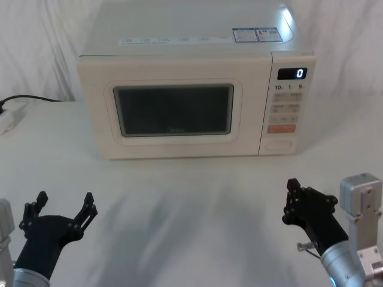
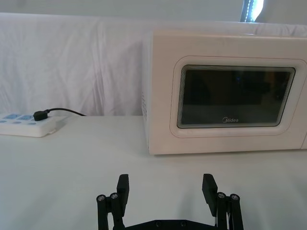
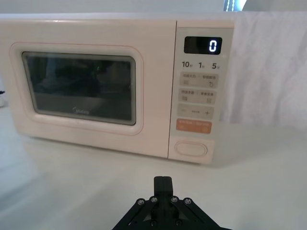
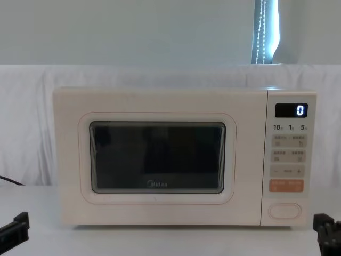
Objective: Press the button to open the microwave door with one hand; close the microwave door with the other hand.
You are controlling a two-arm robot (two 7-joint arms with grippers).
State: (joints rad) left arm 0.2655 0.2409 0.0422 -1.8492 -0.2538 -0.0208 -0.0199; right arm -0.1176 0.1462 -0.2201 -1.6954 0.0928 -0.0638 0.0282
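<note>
On the white-draped table (image 1: 191,197) your microwave door (image 1: 173,110) is sitting closed at twelve o'clock, the left gripper (image 1: 63,206) is hovering spread while the right gripper (image 3: 162,181) is waiting pressed together, risking hitting the orange key (image 3: 194,126) above the button (image 3: 191,148).

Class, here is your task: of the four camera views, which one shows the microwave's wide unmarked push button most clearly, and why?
The right wrist view: the button appears large and unobstructed at the bottom of the control panel, below the orange key. The chest view shows it head-on but smaller. The head view shows it small and faint. The left wrist view frames the microwave door instead.
</note>
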